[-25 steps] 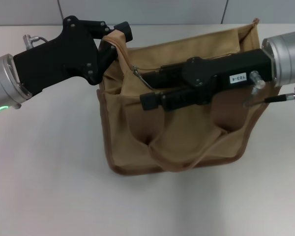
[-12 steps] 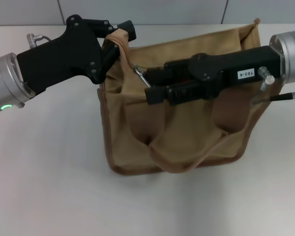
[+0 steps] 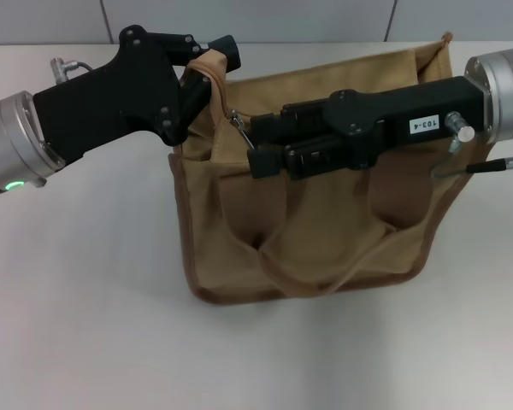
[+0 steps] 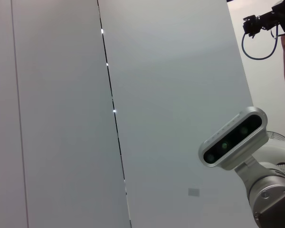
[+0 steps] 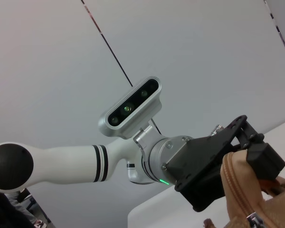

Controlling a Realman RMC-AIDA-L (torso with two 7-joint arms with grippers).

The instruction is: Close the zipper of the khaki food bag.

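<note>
Left gripper (image 3: 207, 64) clamps the boxy khaki canvas food bag (image 3: 316, 248); right gripper (image 3: 258, 147), jaws apart, is at the silver-tabbed tan zipper (image 3: 239, 125), barely started.

The right gripper (image 3: 258, 147) covers most of the zipper (image 3: 238, 125) along the khaki food bag's (image 3: 325, 239) mouth; slider position unclear

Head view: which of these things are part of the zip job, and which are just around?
In the job:
- khaki food bag
- zipper, with its silver pull
- left gripper, shut on the bag's corner
- right gripper, at the pull

Just around:
- white table
- grey wall panels
</note>
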